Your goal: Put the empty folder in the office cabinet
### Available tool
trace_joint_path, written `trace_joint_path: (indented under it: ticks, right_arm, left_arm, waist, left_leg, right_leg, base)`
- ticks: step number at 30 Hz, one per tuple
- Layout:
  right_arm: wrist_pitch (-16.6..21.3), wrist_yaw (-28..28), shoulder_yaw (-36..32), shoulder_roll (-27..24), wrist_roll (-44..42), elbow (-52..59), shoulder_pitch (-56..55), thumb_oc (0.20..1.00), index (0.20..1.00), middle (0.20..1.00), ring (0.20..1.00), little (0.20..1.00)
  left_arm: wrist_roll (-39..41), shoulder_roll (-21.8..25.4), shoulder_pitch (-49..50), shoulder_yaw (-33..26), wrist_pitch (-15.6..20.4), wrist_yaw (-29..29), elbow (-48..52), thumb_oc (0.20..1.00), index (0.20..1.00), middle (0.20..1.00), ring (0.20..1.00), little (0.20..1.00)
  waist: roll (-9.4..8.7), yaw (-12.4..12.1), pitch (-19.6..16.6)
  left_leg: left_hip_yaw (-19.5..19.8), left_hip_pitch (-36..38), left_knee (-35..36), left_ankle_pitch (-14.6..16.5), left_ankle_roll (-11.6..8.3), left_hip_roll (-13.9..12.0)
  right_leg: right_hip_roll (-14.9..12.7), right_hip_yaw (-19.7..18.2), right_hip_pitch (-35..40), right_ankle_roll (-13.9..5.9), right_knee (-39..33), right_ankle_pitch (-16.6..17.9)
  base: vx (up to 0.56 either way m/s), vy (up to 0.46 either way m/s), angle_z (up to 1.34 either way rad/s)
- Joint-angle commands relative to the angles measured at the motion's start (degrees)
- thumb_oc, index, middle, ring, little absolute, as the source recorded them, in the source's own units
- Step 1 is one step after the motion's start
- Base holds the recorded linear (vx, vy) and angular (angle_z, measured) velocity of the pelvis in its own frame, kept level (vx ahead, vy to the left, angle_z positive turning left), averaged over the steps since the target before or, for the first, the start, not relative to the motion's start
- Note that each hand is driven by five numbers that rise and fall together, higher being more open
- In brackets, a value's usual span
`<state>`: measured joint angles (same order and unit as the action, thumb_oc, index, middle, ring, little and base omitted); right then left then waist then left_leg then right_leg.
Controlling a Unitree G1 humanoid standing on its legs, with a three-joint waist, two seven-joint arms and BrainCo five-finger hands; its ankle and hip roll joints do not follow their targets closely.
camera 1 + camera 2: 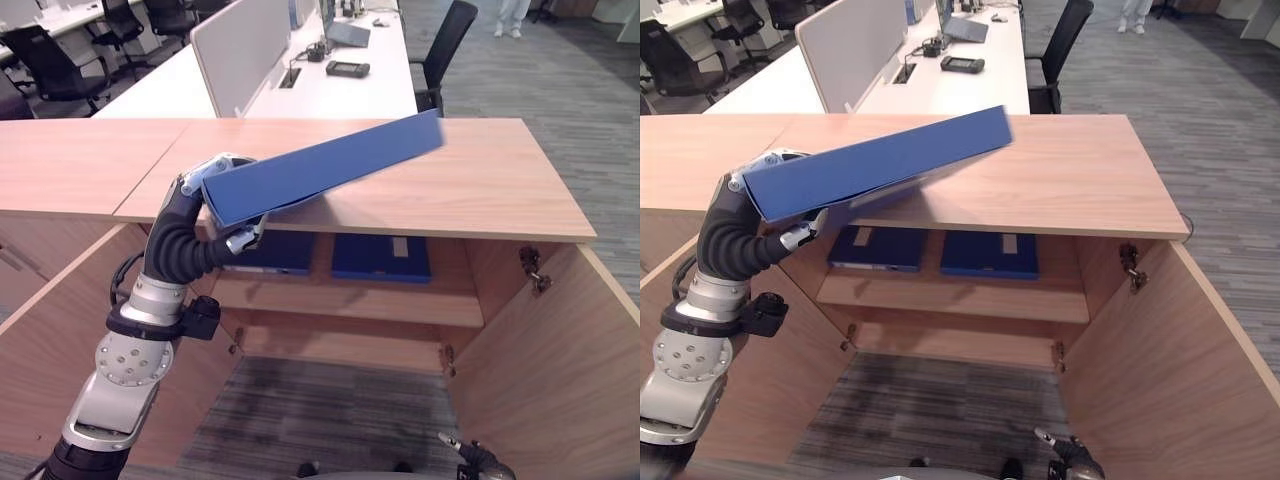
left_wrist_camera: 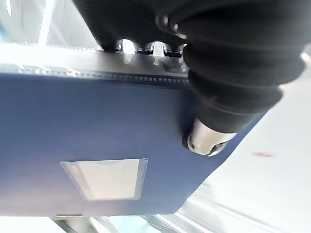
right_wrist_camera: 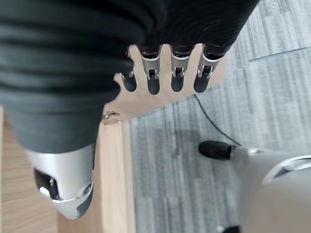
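Observation:
My left hand (image 1: 203, 192) is shut on one end of the blue folder (image 1: 330, 165), fingers over its edge and thumb (image 2: 206, 138) on its face. The folder tilts up to the right, its far end above the wooden top (image 1: 460, 185) of the office cabinet. A clear label pocket (image 2: 104, 178) shows on its cover. Below, the cabinet stands open, and two more blue folders (image 1: 272, 252) (image 1: 382, 258) lie flat on its upper shelf (image 1: 350, 300). My right hand (image 3: 165, 73) hangs low over the carpet with straight fingers, holding nothing.
The cabinet's doors (image 1: 560, 370) (image 1: 55, 330) swing out to both sides toward me. Behind the cabinet stand white desks (image 1: 340, 90) with a divider panel (image 1: 240, 50) and black office chairs (image 1: 445, 45). A person's legs (image 1: 510, 15) show far back.

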<state>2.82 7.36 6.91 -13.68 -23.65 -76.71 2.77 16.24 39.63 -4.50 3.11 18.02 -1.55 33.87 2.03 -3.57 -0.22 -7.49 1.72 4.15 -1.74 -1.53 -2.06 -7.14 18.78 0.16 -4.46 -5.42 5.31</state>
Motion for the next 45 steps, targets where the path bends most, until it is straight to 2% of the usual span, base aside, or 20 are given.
trace_joint_path:
  ticks: [1, 6, 12, 18, 20, 24, 26, 30, 31, 32, 35, 36, 37, 40, 45]
  right_arm:
    - [-0.3, -2.2, 1.3, 1.9, -1.2, -0.9, 3.2, 1.0, 1.0, 1.0, 1.0, 1.0]
    - [-0.1, -3.6, 2.5, 2.7, -2.1, -1.2, 3.5, 1.0, 1.0, 1.0, 1.0, 1.0]
    - [0.3, -3.7, 2.8, 3.0, -2.3, -1.5, 2.8, 1.0, 1.0, 1.0, 1.0, 1.0]
    - [0.6, -3.5, 2.7, 3.1, -2.3, -1.5, 2.3, 1.0, 1.0, 1.0, 1.0, 1.0]
    - [0.8, -3.5, 2.4, 3.2, -2.3, -1.4, 1.7, 1.0, 1.0, 1.0, 1.0, 1.0]
    - [1.0, -4.1, 1.4, 2.7, -3.7, -0.6, 1.3, 1.0, 1.0, 1.0, 1.0, 1.0]
    - [2.3, -4.5, 0.8, 1.9, -6.0, 3.4, 2.2, 1.0, 1.0, 1.0, 1.0, 1.0]
    - [4.3, -4.3, 1.3, 0.7, -7.8, 12.4, 2.0, 1.0, 1.0, 1.0, 1.0, 1.0]
    - [5.7, -4.3, 0.7, -1.0, -8.4, 22.1, 0.1, 1.0, 1.0, 1.0, 1.0, 1.0]
    - [5.6, -4.3, 0.8, -1.0, -8.4, 22.2, 0.0, 1.0, 1.0, 1.0, 1.0, 1.0]
    - [7.7, -4.7, -1.8, -4.8, -7.5, 37.8, -4.9, 1.0, 1.0, 1.0, 1.0, 1.0]
    - [7.5, -4.6, -1.8, -4.9, -7.5, 38.2, -5.2, 1.0, 1.0, 1.0, 1.0, 1.0]
    - [7.8, -5.6, -2.1, -6.0, -7.0, 43.6, -6.8, 1.0, 1.0, 1.0, 1.0, 1.0]
    - [8.0, -7.2, 0.2, -6.3, -5.6, 51.1, -7.0, 1.0, 1.0, 1.0, 1.0, 1.0]
    - [6.9, -10.0, 7.0, -5.1, -4.4, 56.0, -5.8, 1.0, 1.0, 1.0, 1.0, 1.0]
  left_arm:
    - [15.3, 0.8, -2.8, 2.2, 0.6, 5.2, 3.0, 0.2, 0.2, 0.2, 0.2, 0.2]
    - [23.3, 0.9, -6.2, 4.7, 0.2, 7.5, 2.9, 0.2, 0.2, 0.2, 0.2, 0.2]
    - [25.1, -1.0, -5.6, 4.7, 0.2, 7.2, 1.9, 0.2, 0.2, 0.2, 0.2, 0.2]
    - [24.2, -2.2, -3.7, 3.8, -0.1, 6.4, 1.4, 0.2, 0.2, 0.2, 0.2, 0.2]
    - [23.2, -2.8, -0.2, 2.2, -0.4, 6.5, 0.7, 0.2, 0.2, 0.2, 0.2, 0.2]
    - [15.1, -1.8, 9.2, -1.1, -2.5, 6.1, -3.2, 0.2, 0.2, 0.2, 0.2, 0.2]
    - [12.1, -1.2, 14.4, -3.1, -3.7, 6.7, -5.7, 0.2, 0.2, 0.2, 0.2, 0.2]
    - [6.1, -1.1, 17.9, -5.6, -3.8, 5.9, -7.9, 0.2, 0.2, 0.2, 0.2, 0.2]
    - [0.4, -1.1, 19.2, -7.9, -3.4, 4.5, -9.3, 0.2, 0.2, 0.2, 0.2, 0.2]
    - [0.4, -1.1, 19.2, -7.9, -3.4, 4.5, -9.3, 0.2, 0.2, 0.2, 0.2, 0.2]
    - [-5.0, -2.3, 21.6, -11.9, -2.6, 3.3, -11.5, 0.2, 0.2, 0.2, 0.2, 0.2]
    - [-5.1, -2.4, 21.6, -11.8, -2.5, 3.3, -11.6, 0.2, 0.2, 0.2, 0.2, 0.2]
    - [-6.5, -3.3, 21.6, -12.8, -2.1, 2.8, -12.4, 0.2, 0.2, 0.2, 0.2, 0.2]
    - [-7.6, -5.5, 19.5, -12.2, -1.6, 1.7, -12.7, 0.2, 0.2, 0.2, 0.2, 0.2]
    - [-9.1, -7.5, 14.1, -8.3, -1.5, 0.4, -12.4, 0.2, 0.2, 0.2, 0.2, 0.2]
  waist:
    - [-3.05, 0.5, -0.4]
    - [-3.38, -0.2, -1.0]
    - [-3.66, -0.9, -1.3]
    - [-3.73, -1.2, -1.4]
    - [-3.75, -1.5, -1.3]
    - [-3.72, -2.3, -1.2]
    - [-3.68, -2.8, -0.8]
    - [-3.71, -2.7, -0.7]
    - [-3.72, -2.4, -0.6]
    - [-3.71, -2.4, -0.6]
    - [-3.84, -1.4, -0.6]
    - [-3.79, -1.4, -0.7]
    - [-3.94, -1.2, -0.6]
    - [-4.16, -1.1, -0.6]
    - [-4.48, -0.9, -0.7]
  left_leg:
    - [2.4, -3.6, 0.9, 1.0, -2.61, 0.3]
    - [2.8, -2.5, 0.9, 1.6, -2.67, 0.4]
    - [3.5, -1.8, 0.9, 1.9, -2.62, 0.6]
    - [4.0, -1.7, 0.9, 1.9, -2.57, 0.8]
    - [4.1, -1.7, 0.9, 1.9, -2.53, 0.8]
    - [4.5, -1.9, 0.9, 1.8, -2.4, 0.9]
    - [4.7, -2.2, 0.9, 1.6, -2.33, 0.9]
    - [4.6, -2.4, 0.9, 1.4, -2.29, 0.9]
    - [4.4, -2.4, 0.9, 1.4, -2.3, 0.9]
    - [4.4, -2.5, 0.9, 1.4, -2.3, 0.9]
    - [4.1, -2.4, 0.9, 1.6, -2.19, 0.9]
    - [4.1, -2.4, 0.9, 1.6, -2.18, 0.9]
    - [4.0, -2.4, 0.9, 1.7, -2.16, 1.0]
    - [3.7, -2.3, 0.9, 1.8, -2.11, 0.8]
    - [3.3, -2.3, 0.9, 1.8, -2.17, 0.7]
  right_leg:
    - [-1.5, -1.9, 1.6, -4.28, 0.6, -7.9]
    - [-1.4, -1.9, 3.0, -4.25, 0.4, -8.4]
    - [-1.5, -1.7, 3.8, -4.18, 0.4, -8.7]
    - [-1.5, -1.5, 4.0, -4.13, 0.4, -8.7]
    - [-1.5, -1.5, 4.1, -4.08, 0.4, -8.7]
    - [-1.2, -1.5, 4.0, -3.95, 0.4, -8.7]
    - [-1.2, -1.6, 3.8, -3.98, 0.4, -8.4]
    - [-1.1, -2.0, 3.5, -3.98, 0.4, -8.3]
    - [-1.1, -2.0, 3.4, -4.01, 0.4, -8.3]
    - [-1.1, -2.0, 3.4, -4.01, 0.4, -8.3]
    - [-1.3, -2.2, 2.9, -4.21, 0.4, -7.9]
    - [-1.3, -2.2, 2.9, -4.22, 0.4, -7.9]
    - [-1.3, -2.3, 2.8, -4.25, 0.4, -7.9]
    - [-1.3, -2.6, 2.5, -4.27, 0.4, -7.8]
    - [-1.3, -2.8, 2.5, -4.21, 0.4, -7.7]
  base:
    - [0.03, -0.014, -0.01]
    - [0.03, -0.008, 0.0]
    - [0.01, 0.001, 0.03]
    - [0.01, 0.003, 0.04]
    - [0.0, 0.005, 0.02]
    - [0.0, 0.0, 0.0]
    - [0.0, 0.0, 0.0]
    - [0.0, 0.0, 0.0]
    - [0.0, 0.0, 0.0]
    - [0.0, 0.0, 0.0]
    - [0.0, 0.0, 0.0]
    - [0.0, 0.0, 0.0]
    - [0.01, -0.004, -0.04]
    - [0.01, -0.004, -0.07]
    - [0.0, -0.005, -0.1]
